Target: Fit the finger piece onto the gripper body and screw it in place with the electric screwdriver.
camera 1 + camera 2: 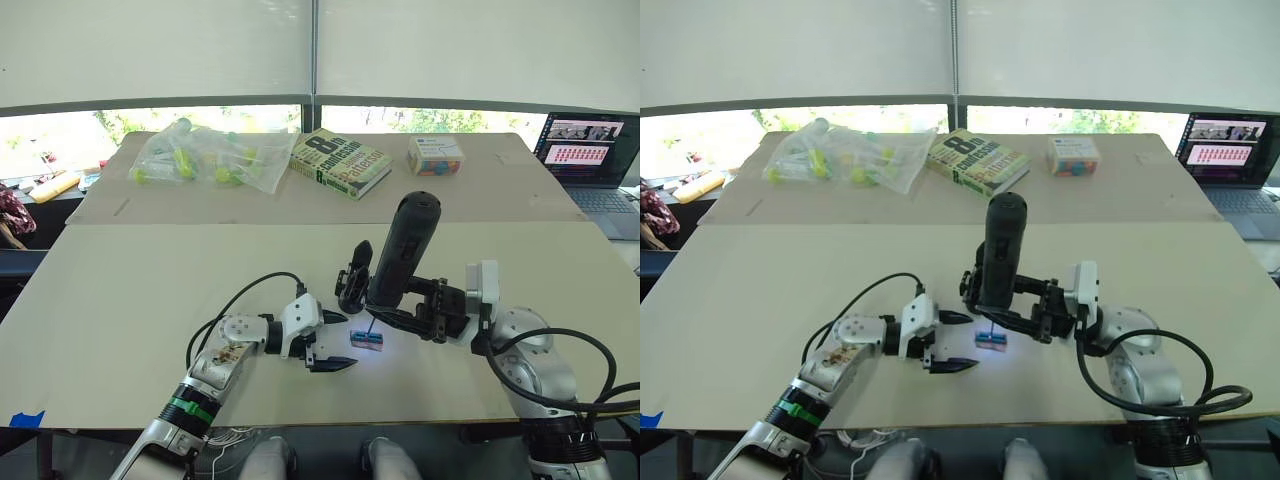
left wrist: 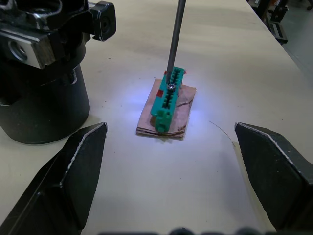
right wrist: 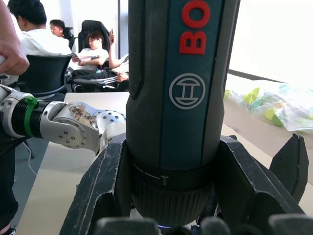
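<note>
While the right gripper (image 1: 405, 318) clamps the thick matte-black cylindrical electric screwdriver (image 1: 402, 250) upright, its thin metal bit (image 2: 175, 41) rests on a screw head in the small green toothed holder on a brown card box (image 2: 167, 108), lit by the tool's lamp. The left gripper (image 1: 335, 343) hovers just beside that box with its fingers spread wide, holding nothing. The chunky black gripper body (image 2: 41, 73) is held up above the pale table (image 1: 120, 300) near the box. The finger piece I cannot make out separately. This looks like picking up a screw: keep the bit vertical and centred in the head, press lightly, and steady the box so it does not tip.
</note>
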